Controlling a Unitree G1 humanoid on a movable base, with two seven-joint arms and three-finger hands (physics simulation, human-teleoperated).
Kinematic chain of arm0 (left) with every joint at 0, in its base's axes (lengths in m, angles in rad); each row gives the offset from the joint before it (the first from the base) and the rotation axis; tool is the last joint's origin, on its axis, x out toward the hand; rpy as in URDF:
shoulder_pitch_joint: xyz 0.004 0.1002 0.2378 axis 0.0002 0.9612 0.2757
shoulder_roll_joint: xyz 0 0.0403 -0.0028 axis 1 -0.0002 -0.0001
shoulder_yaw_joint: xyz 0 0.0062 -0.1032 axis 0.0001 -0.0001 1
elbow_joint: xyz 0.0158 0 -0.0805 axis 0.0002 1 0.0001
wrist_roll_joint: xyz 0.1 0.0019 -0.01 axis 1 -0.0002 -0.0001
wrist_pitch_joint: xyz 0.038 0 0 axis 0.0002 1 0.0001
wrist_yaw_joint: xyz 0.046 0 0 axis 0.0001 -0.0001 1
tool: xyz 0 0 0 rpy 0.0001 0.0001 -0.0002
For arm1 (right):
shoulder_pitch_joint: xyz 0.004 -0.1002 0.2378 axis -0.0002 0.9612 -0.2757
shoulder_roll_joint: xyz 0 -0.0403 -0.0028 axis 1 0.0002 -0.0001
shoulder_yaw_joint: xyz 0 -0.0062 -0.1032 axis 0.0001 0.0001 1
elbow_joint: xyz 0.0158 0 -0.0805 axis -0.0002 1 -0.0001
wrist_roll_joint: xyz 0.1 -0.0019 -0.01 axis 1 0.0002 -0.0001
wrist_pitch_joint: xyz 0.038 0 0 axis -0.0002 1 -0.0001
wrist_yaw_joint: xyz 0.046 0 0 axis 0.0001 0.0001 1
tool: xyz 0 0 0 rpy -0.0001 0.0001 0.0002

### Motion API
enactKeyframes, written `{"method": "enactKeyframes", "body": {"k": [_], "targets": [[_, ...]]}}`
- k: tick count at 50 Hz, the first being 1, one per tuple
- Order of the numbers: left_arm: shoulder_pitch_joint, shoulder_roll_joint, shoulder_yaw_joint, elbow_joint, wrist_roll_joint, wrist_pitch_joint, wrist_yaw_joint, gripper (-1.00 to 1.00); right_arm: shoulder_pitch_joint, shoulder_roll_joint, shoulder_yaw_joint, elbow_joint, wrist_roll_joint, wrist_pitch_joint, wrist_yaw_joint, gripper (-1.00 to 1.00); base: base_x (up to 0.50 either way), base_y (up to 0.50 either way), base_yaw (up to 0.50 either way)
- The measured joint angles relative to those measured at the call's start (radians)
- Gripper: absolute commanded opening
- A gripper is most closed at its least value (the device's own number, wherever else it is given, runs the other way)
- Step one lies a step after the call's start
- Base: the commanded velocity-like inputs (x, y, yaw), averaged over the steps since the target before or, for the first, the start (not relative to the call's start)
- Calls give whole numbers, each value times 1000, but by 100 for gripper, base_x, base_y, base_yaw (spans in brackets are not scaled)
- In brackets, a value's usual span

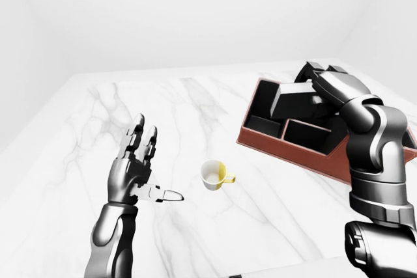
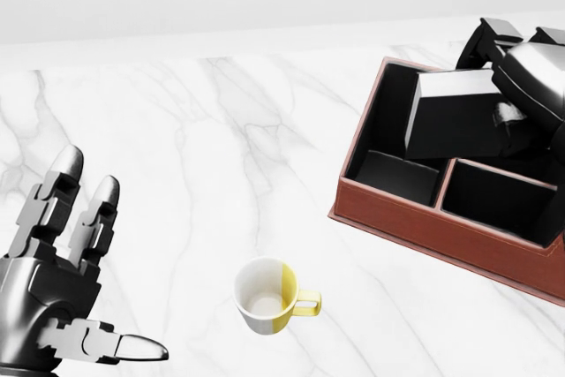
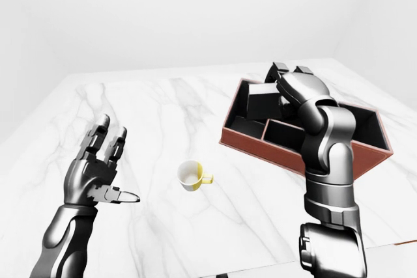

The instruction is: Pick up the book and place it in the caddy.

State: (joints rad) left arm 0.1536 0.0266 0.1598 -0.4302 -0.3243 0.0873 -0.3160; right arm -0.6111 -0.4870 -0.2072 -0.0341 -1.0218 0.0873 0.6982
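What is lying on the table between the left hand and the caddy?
A yellow-and-white cup stands there on the bare marble table, apart from both the left hand and the caddy; the head view shows it best.

Bright even light, faint shadows, seemingly sharp.
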Motion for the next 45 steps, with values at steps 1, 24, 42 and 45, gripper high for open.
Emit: {"method": "enactKeyframes", "body": {"k": [1, 24, 42, 45], "targets": [[1, 0, 1, 2, -1, 0, -1, 100, 6, -2, -3, 6, 2, 0, 0, -100, 0, 0, 0], [2, 2, 16, 44, -16, 0, -18, 100, 37, -64, -25, 197, 80, 0, -24, -100, 0, 0, 0], [5, 2, 24, 71, -24, 0, -26, 100, 22, -116, -30, 284, 63, 0, -59, -100, 0, 0, 0], [6, 3, 25, 75, -25, 0, -27, 100, 21, -121, -31, 297, 60, 0, -65, -100, 0, 0, 0]]}}
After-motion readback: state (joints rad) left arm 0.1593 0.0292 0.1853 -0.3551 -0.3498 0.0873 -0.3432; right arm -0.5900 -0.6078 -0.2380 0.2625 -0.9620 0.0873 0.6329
